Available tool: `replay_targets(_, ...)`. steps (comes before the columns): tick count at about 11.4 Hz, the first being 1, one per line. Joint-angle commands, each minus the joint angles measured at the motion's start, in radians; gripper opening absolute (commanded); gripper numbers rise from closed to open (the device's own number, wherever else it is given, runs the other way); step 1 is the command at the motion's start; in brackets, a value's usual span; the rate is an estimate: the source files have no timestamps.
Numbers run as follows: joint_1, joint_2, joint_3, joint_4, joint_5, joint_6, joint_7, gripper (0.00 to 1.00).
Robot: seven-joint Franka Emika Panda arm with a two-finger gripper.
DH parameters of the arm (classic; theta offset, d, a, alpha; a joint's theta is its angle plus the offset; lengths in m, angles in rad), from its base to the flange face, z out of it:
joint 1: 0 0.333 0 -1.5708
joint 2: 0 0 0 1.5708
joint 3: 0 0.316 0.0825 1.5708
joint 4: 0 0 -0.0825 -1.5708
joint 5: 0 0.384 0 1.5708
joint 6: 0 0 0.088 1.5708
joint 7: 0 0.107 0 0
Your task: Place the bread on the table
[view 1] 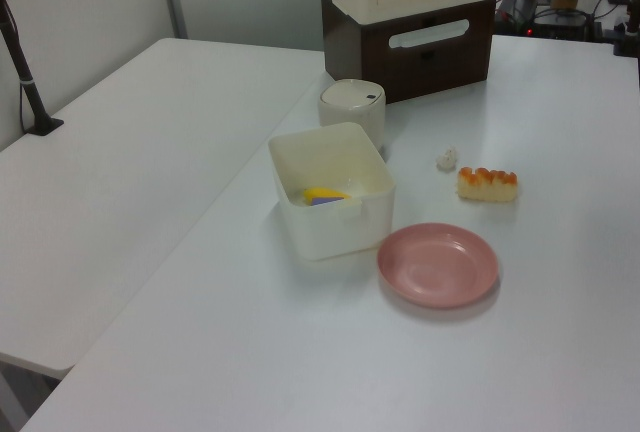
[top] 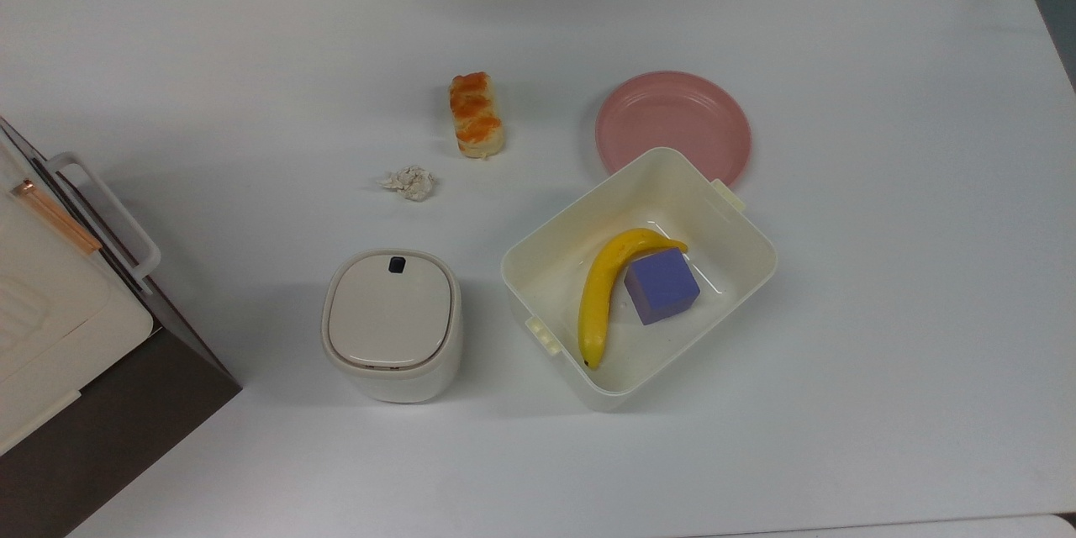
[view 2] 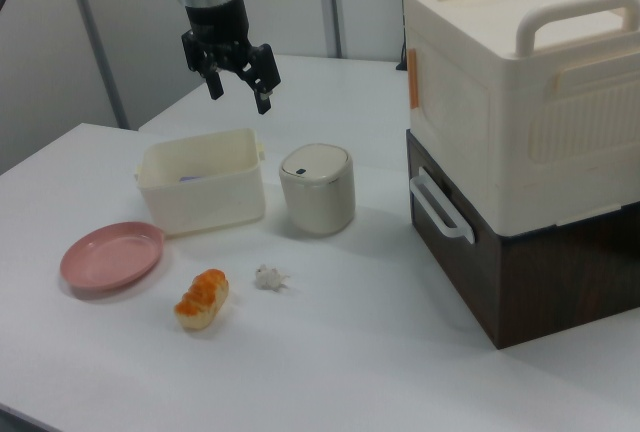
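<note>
One roll matters here: the bread (view 2: 203, 298) lies flat on the table (view 2: 330, 362), just beside the pink plate (view 2: 110, 255) but off it, with the paper ball (view 2: 268, 276) near its other side. It looks light and soft, with a glossy top that may slip, so the pale long sides are probably the best hold. Beyond the plate stands the cream bin (view 2: 200, 192). Over the table edge on the bread's side, the gripper (view 2: 238, 92) hangs high, fingers spread and empty.
</note>
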Motion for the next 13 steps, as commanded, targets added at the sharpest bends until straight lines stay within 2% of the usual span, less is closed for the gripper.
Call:
replay_targets(1,0.029,-0.043,-0.02,-0.069,-0.009,0.03,0.029,1.0)
replay_targets(4,0.034,-0.045,-0.02,-0.121,-0.009,0.03,0.056,1.0)
replay_targets(13,0.035,-0.042,-0.015,-0.132,-0.012,0.027,0.053,1.0)
